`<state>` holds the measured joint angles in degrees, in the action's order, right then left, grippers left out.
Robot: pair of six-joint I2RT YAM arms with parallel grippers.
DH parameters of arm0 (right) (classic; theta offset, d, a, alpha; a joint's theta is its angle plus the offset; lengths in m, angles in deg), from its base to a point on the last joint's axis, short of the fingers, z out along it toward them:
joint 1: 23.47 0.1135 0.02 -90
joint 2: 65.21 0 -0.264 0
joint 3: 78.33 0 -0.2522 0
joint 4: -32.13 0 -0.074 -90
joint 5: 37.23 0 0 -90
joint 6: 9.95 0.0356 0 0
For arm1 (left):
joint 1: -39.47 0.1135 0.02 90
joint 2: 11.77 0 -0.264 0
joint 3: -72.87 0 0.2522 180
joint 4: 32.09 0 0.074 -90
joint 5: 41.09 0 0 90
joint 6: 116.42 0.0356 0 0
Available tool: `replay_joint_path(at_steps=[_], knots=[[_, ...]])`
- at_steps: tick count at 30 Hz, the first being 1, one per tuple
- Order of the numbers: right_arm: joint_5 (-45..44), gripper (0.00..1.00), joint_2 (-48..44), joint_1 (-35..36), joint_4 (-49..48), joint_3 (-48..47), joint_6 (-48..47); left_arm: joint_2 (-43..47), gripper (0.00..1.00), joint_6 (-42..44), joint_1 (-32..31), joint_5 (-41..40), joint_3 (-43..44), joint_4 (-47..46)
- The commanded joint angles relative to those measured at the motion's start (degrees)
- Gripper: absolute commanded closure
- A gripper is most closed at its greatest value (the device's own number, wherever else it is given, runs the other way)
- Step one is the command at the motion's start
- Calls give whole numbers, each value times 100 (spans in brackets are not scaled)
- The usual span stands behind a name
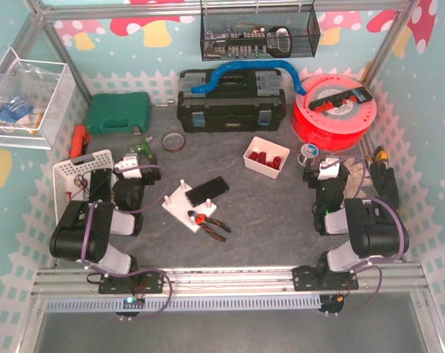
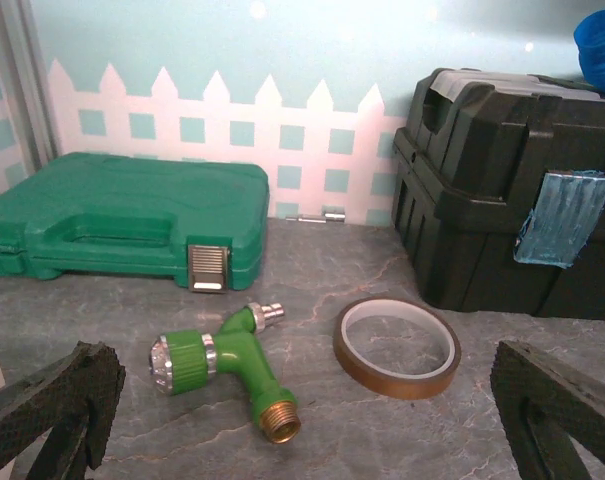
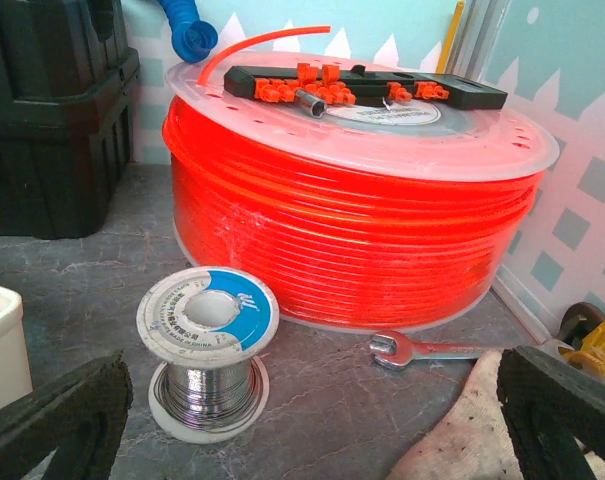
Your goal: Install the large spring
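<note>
Plainly, the left end effector (image 2: 302, 420) and right end effector (image 3: 312, 420) both hang spread apart, holding nothing. On the counter (image 1: 281, 220) we see a white bin (image 1: 260, 169) of red cylinders (image 1: 264, 157); a wire basket (image 1: 304, 45) holds metal tools (image 1: 244, 40); a clear box (image 1: 53, 81) holds blue packets (image 1: 12, 110). The toolbox (image 1: 231, 110) and green case (image 1: 119, 112) are shut. We cannot make out the large spring in any view.
</note>
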<state>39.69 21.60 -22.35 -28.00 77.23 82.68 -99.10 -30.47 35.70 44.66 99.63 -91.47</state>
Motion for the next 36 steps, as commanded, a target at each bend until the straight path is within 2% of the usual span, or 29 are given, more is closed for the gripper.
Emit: replay_joint_path(at_steps=[1,13,16,18,20,25,27,30,31,33,36], knots=[[-58,1,-24,2,-223,-11,45,-8,1,1,43,82,-18,-69],[-58,1,-42,2,-281,-5,36,-6,1,2,43,82,-29,-77],[207,1,-460,2,451,-227,-58,125,1,101,-5,120,-31,-11],[420,1,-977,5,1488,-573,-93,469,1,217,-128,43,102,512],[550,1,-1335,3,2279,-898,115,942,1,137,-232,-77,554,1684],[1078,1,-1947,2,4423,-2011,1206,1606,1,-1210,-280,-357,2123,5105],[1271,1,-2036,6,5345,-2627,1519,1699,1,-1525,-282,-174,2641,5918],[1392,1,-2029,2,6851,-3457,2052,1852,1,-1898,-282,428,3052,6604],[1409,1,-2064,-3,7084,-3517,2261,1923,1,-2098,-288,564,3119,6842],[1535,1,-2210,-27,7139,-3346,2669,2126,1,-2345,-280,907,2992,6958],[2354,1,-2292,-58,7047,-3166,2630,2559,1,-2705,-240,1646,2437,6471]])
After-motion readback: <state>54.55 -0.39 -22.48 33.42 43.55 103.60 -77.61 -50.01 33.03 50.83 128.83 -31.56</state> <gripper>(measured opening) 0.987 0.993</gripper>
